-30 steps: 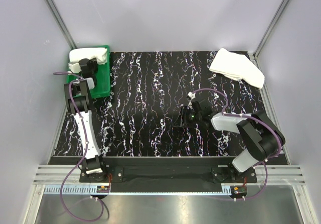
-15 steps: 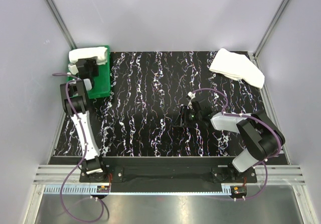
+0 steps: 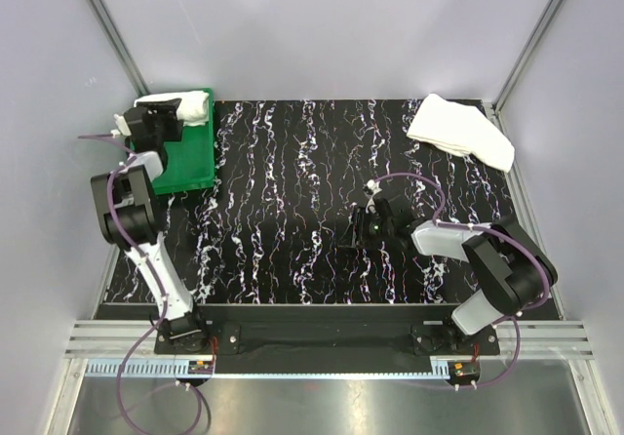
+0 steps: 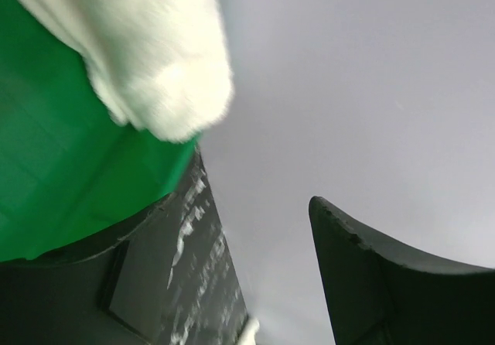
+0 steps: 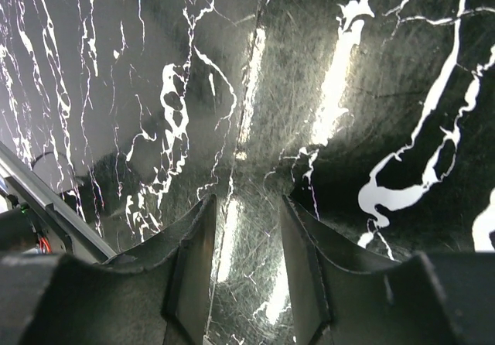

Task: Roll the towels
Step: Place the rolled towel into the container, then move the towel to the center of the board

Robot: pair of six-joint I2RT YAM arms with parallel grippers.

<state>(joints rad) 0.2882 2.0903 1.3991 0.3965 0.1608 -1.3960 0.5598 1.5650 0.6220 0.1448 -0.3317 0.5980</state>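
Black, white-veined table (image 3: 292,181) enclosed by pale grey walls (image 3: 322,25). The first towel (image 3: 192,109), rolled as far as can be judged, lies at the far end of the green tray (image 3: 195,162) in the far left corner. The left gripper (image 3: 159,120) hangs just above it, jaws apart and empty. The second towel (image 3: 460,131) lies loosely folded, not rolled, in the far right corner. The right gripper (image 3: 359,228) sits low over bare table near the centre, well apart from that towel, jaws partly apart, holding nothing. One towel appears done; one remains.
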